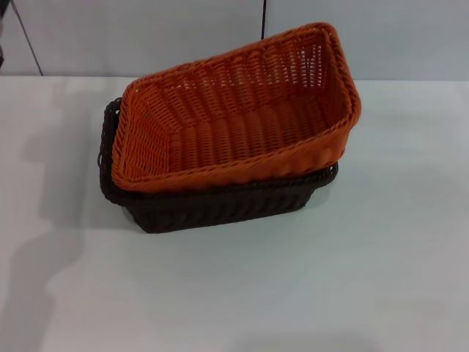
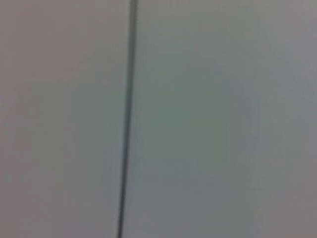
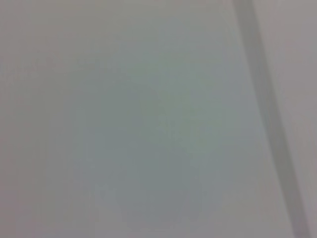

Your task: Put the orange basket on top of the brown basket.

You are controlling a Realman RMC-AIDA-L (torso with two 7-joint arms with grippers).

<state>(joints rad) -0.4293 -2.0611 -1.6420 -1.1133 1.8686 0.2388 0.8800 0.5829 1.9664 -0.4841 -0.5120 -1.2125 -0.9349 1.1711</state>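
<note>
In the head view the orange basket (image 1: 234, 117) rests on top of the brown basket (image 1: 220, 205) in the middle of the white table. It sits askew and tilted, its right end raised higher than its left. The brown basket's rim shows at the left (image 1: 108, 139) and along the front below the orange one. Neither gripper appears in the head view. Both wrist views show only a plain grey surface with one dark line, no basket and no fingers.
The white table (image 1: 366, 279) spreads around the baskets. A pale wall with a dark vertical seam (image 1: 263, 18) stands behind them. Soft shadows lie on the table at the left (image 1: 37, 279).
</note>
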